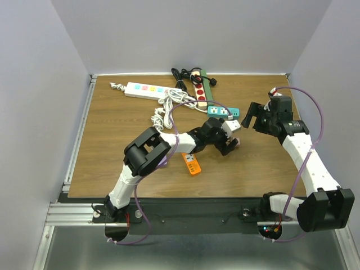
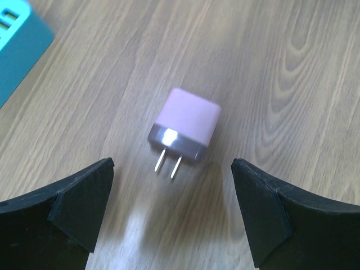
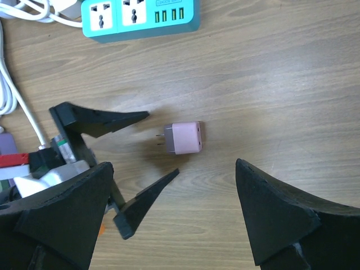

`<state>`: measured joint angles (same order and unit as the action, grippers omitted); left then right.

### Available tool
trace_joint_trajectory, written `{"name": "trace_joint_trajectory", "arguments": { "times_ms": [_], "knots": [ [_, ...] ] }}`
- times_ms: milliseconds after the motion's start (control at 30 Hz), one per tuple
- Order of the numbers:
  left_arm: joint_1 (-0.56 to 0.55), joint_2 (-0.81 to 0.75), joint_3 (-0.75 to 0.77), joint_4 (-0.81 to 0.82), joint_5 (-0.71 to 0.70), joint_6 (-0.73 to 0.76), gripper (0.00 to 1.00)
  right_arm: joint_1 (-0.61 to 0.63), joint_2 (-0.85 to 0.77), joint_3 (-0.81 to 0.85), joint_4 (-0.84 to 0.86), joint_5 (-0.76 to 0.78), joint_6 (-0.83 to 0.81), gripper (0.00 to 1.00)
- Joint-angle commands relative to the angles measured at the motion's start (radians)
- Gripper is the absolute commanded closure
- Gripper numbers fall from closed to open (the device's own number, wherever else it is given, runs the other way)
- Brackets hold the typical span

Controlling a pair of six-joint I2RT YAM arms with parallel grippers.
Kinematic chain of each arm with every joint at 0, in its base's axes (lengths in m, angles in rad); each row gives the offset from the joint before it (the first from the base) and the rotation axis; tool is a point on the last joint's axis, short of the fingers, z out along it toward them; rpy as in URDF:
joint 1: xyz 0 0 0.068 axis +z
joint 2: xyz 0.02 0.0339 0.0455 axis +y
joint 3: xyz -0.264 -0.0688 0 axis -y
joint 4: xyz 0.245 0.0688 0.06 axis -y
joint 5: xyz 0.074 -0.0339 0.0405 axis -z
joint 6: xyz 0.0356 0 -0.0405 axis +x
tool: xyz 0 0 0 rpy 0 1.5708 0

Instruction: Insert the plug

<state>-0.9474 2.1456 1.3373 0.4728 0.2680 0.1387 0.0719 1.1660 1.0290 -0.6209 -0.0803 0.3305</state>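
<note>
A pink plug (image 2: 184,125) with a silver collar and two metal prongs lies flat on the wooden table. My left gripper (image 2: 171,208) is open, and the prongs point toward the gap between its jaws. The plug lies just beyond the fingertips, untouched. In the right wrist view the plug (image 3: 184,138) sits between the tips of the left gripper's fingers (image 3: 104,118). My right gripper (image 3: 174,219) is open and empty above the table, a little to the right of the plug. The teal power strip (image 3: 140,17) lies behind the plug. In the top view the plug (image 1: 237,142) is at centre right.
A white power strip (image 1: 145,90) and a beige strip with red sockets (image 1: 199,94) lie at the back, with black and white cables (image 1: 166,109) tangled between them. An orange object (image 1: 192,163) lies near the left arm's forearm.
</note>
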Motion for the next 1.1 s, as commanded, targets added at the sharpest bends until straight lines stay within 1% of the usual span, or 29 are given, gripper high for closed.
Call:
{"name": "trace_joint_trajectory", "arguments": {
  "times_ms": [0,200,267,333,367,433,467,500,533,633,733,833,900,967,1000,1067],
  "knots": [
    [-0.004,0.028,0.095,-0.013,0.065,0.029,0.02,-0.009,-0.002,0.040,0.015,-0.018,-0.022,0.06],
    [-0.005,0.066,0.143,-0.049,0.100,0.039,0.02,-0.009,-0.008,0.037,0.013,-0.016,-0.024,0.06],
    [-0.005,0.071,0.145,-0.059,0.109,0.041,0.06,-0.011,-0.011,0.037,0.015,-0.013,-0.025,0.06],
    [-0.005,0.082,0.154,-0.071,0.119,0.045,0.11,-0.011,-0.012,0.040,0.013,-0.016,-0.025,0.06],
    [-0.005,0.085,0.166,-0.077,0.123,0.047,0.16,-0.012,-0.011,0.040,0.013,-0.018,-0.024,0.06],
    [-0.007,0.097,0.178,-0.094,0.119,0.047,0.22,-0.012,-0.011,0.042,0.013,-0.019,-0.025,0.06],
    [-0.007,0.097,0.184,-0.095,0.120,0.047,0.26,-0.012,-0.012,0.040,0.013,-0.019,-0.025,0.06],
    [-0.008,0.097,0.183,-0.091,0.117,0.045,0.33,-0.014,-0.012,0.042,0.013,-0.019,-0.025,0.06],
    [-0.008,0.097,0.181,-0.088,0.116,0.047,0.34,-0.014,-0.014,0.040,0.013,-0.019,-0.025,0.06],
    [-0.011,0.105,0.183,-0.071,0.111,0.038,0.31,-0.014,-0.019,0.039,0.015,-0.022,-0.025,0.06],
    [-0.011,0.111,0.186,-0.072,0.108,0.036,0.34,-0.015,-0.023,0.036,0.013,-0.024,-0.025,0.06],
    [-0.013,0.111,0.187,-0.069,0.109,0.035,0.34,-0.017,-0.020,0.036,0.013,-0.029,-0.024,0.06],
    [-0.014,0.111,0.186,-0.059,0.111,0.033,0.53,-0.017,-0.019,0.036,0.013,-0.030,-0.024,0.06],
    [-0.016,0.093,0.169,-0.045,0.111,0.030,0.67,-0.017,-0.019,0.040,0.012,-0.030,-0.024,0.06],
    [-0.016,0.079,0.139,-0.036,0.106,0.026,0.76,-0.017,-0.020,0.040,0.013,-0.030,-0.022,0.06],
    [-0.014,0.025,0.093,-0.013,0.094,0.019,0.85,-0.018,-0.019,0.040,0.013,-0.026,-0.025,0.06]
  ]
}}
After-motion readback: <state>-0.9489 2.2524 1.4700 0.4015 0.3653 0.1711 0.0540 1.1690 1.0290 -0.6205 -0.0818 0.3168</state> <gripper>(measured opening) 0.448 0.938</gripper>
